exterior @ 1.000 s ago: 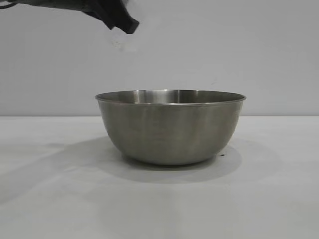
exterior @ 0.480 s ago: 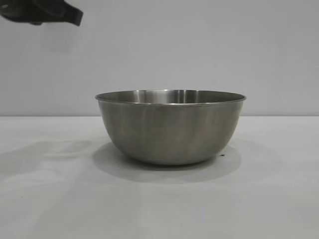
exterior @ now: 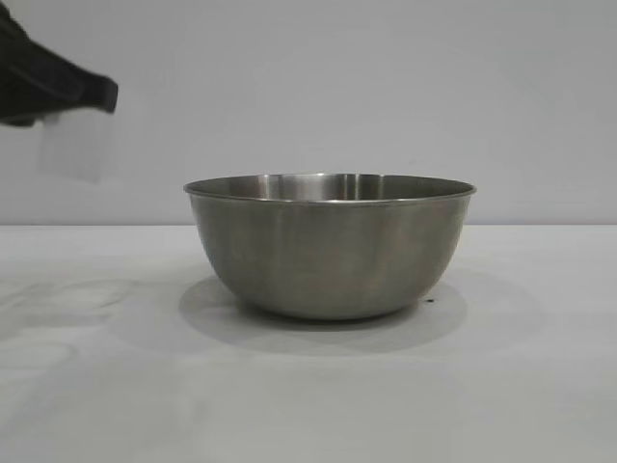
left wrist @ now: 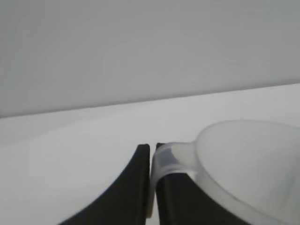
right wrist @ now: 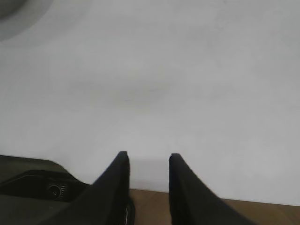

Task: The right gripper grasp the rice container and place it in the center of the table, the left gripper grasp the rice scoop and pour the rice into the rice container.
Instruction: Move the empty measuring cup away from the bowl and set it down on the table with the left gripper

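White table (exterior: 96,386) carries the rice container (exterior: 328,246) at its centre; the left gripper (left wrist: 151,187), pinched on the rice scoop's (left wrist: 243,164) handle, hangs beside it, so set the scoop down level; the right gripper (right wrist: 147,161) waits empty, fingers apart.

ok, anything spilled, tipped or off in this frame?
Nothing stands out. The rice container sits upright on the table, no grains around it. The left gripper pinches the rice scoop by its handle.
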